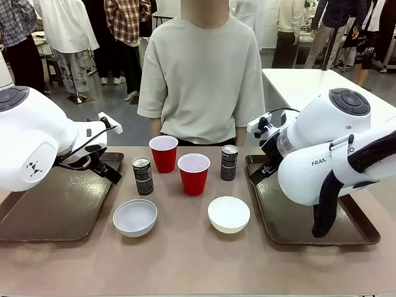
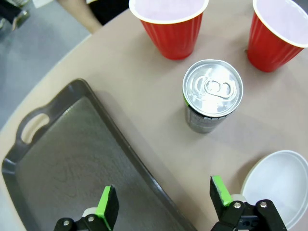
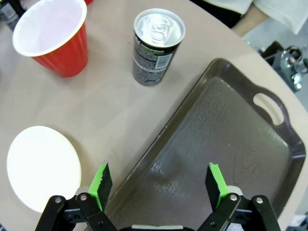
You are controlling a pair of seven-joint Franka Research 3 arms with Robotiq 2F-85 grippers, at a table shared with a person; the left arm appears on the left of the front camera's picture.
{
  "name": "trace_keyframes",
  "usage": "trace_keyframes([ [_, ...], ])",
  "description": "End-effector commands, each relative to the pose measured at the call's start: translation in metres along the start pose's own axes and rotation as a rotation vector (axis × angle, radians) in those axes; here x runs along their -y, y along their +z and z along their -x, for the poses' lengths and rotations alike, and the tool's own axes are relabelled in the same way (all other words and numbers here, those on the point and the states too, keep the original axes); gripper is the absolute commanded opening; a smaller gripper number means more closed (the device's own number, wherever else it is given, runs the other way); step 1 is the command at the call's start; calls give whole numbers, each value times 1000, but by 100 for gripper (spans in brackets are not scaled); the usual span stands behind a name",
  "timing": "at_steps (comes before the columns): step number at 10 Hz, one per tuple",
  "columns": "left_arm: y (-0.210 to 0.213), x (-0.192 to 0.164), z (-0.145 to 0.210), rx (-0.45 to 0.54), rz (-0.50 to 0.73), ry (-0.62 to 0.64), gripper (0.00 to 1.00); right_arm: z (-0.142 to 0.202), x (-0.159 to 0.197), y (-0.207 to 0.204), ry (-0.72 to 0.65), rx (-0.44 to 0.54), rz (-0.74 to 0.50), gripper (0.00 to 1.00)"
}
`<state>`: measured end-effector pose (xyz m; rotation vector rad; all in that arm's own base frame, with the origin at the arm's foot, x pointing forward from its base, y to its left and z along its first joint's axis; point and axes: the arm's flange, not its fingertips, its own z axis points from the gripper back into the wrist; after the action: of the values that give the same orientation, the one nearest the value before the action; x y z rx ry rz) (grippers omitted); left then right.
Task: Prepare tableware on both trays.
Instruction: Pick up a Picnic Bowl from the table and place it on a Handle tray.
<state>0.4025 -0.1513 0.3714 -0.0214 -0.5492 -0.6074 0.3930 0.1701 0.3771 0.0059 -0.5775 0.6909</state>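
Presently, left tray (image 1: 49, 204) and right tray (image 1: 278, 223) lie bare at either side, evidently awaiting loads. Between them, grouped centrally for sharing out: left bowl (image 1: 135, 217), right bowl (image 1: 229, 214), far cup (image 1: 164, 153), near cup (image 1: 193, 174), left can (image 1: 143, 176), right can (image 1: 229, 163). Over the trays' inner rims hover left gripper (image 2: 161, 202) and right gripper (image 3: 161, 185), jaws spread wide, holding nothing.

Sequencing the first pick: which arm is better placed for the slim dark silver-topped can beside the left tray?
Left. The open left gripper hovers over the dark brown glossy left tray rim, with that can close ahead. The open right gripper sits over the right tray, nearer the other can.
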Motion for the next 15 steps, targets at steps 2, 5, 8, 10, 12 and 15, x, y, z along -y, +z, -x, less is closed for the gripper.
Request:
trace_keyframes([
  [2,67,11,29,-131,-17,-91,100,34,-40,82,72,-9,114,100],
  [5,144,26,73,-297,94,-144,100,95,-69,169,-22,-110,155,100],
  [8,105,12,17,-264,47,-116,100,-17,-37,139,34,-72,154,100],
  [10,138,-9,12,-240,229,-92,100,-27,-35,157,-75,-43,-91,100],
  [12,144,-32,23,-160,470,-26,100,-1,23,171,-297,75,-386,100],
  [15,137,-112,37,45,820,155,100,49,100,170,-610,292,-619,100],
])
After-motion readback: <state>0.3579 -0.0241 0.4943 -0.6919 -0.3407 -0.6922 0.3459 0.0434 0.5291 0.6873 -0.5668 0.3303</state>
